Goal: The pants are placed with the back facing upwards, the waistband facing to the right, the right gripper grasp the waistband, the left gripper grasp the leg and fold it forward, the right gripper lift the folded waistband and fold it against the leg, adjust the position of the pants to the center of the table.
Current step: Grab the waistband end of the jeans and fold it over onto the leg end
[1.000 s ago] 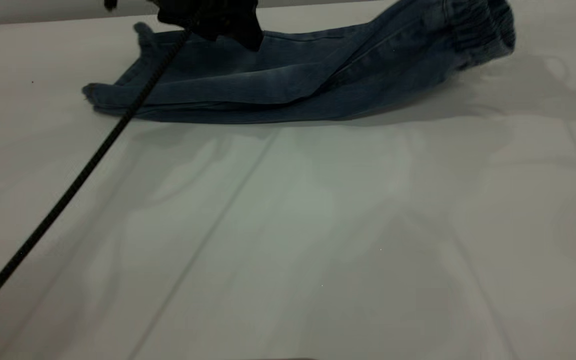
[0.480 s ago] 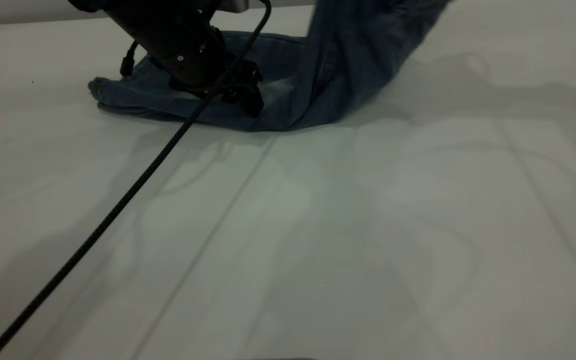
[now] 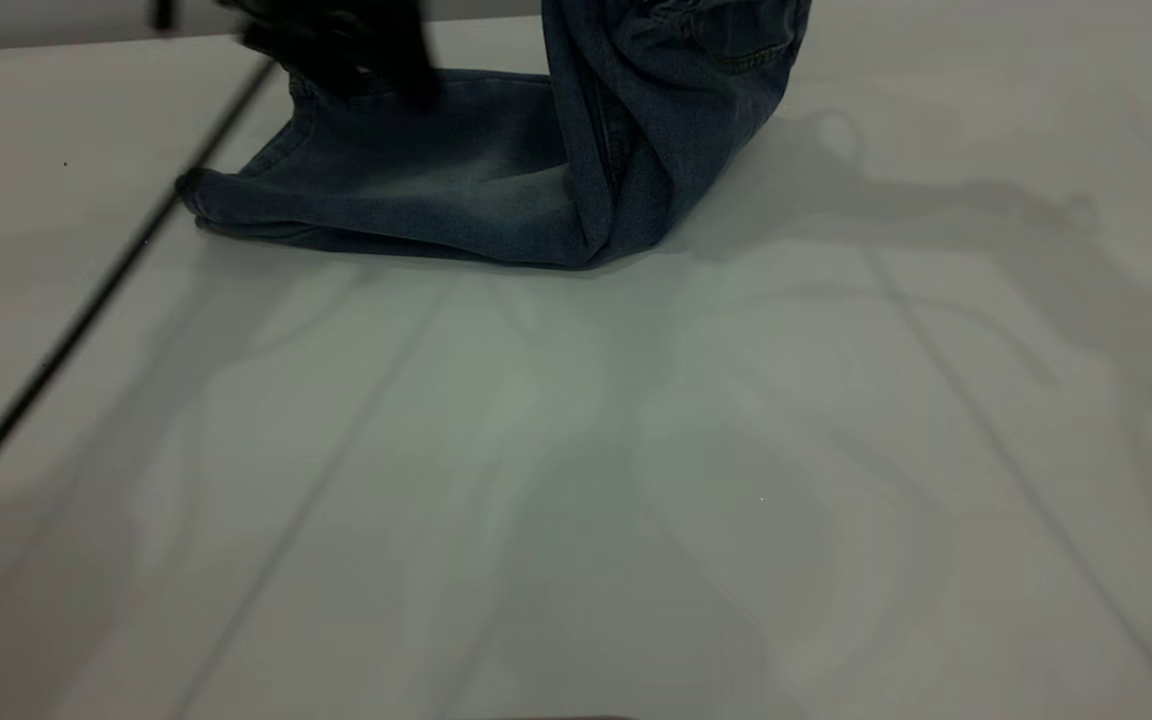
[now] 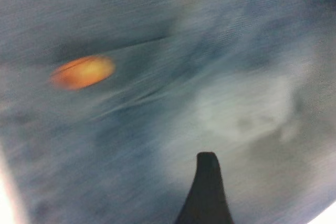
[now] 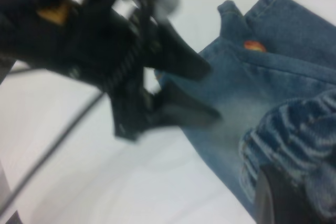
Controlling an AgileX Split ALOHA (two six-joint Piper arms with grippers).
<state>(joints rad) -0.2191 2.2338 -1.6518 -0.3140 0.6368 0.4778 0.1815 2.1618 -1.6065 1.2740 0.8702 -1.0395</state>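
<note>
I hold the waistband (image 5: 294,140) clamped in the right gripper (image 5: 278,192), raised over the leg (image 3: 416,190) at the bench's (image 3: 636,480) far side. Left gripper (image 5: 184,90) jaws apart. Second fold, centring remain.

Waistband (image 3: 681,8) cut off above.
</note>
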